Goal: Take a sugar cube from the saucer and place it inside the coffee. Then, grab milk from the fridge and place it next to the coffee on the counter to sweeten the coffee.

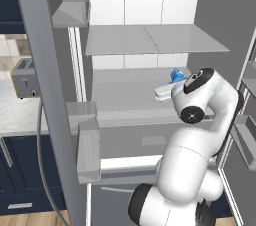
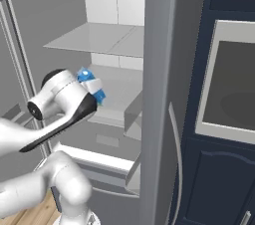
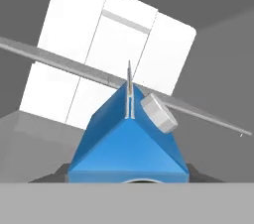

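In the fridge, milk is held tilted in the pincer.

navy-blue cabinets with silver handles stand low at the left, above a strip of wooden floor. a grey toaster sits on the pale marble bench before a tiled wall. on the other side a built-in oven with a dark glass front sits in tall navy cabinetry. the light is even and soft.

Fridge open — milk in the arm's grip.
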